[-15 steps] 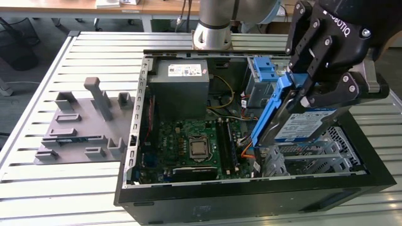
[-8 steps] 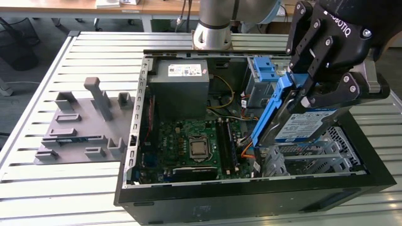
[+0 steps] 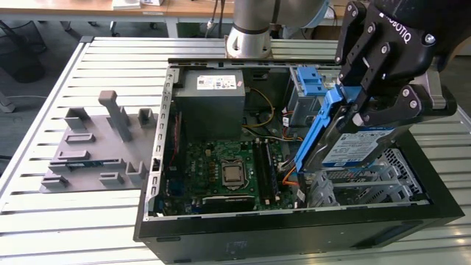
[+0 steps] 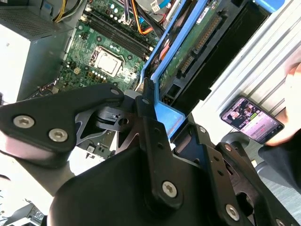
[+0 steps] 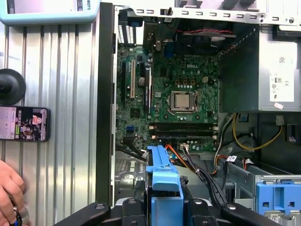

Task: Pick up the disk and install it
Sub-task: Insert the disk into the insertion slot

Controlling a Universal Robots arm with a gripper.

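In the exterior view the gripper is clamped on the upper end of the disk, pinching it by its blue frame. The disk hangs steeply tilted, label side facing out. Its lower end dips into the open computer case, just above the drive cage and to the exterior view's right of the motherboard. The case stands on a slatted table. In the second wrist view the fingers press on the frame's end from both sides. The disk's bare circuit board and connector face the camera, and a phone lies outside the case. In the first wrist view the frame sits squeezed between the closed jaws and points at the motherboard, while a person's hand rests on the table near the phone. The drive looks stiff and fairly dense for its size, so held by one end it will likely tend to sag or swing. Its plastic frame probably gives a little, and the exposed board and connector look fragile. The frame's rails or end tab seem the soundest place to grip, well clear of the electronics.
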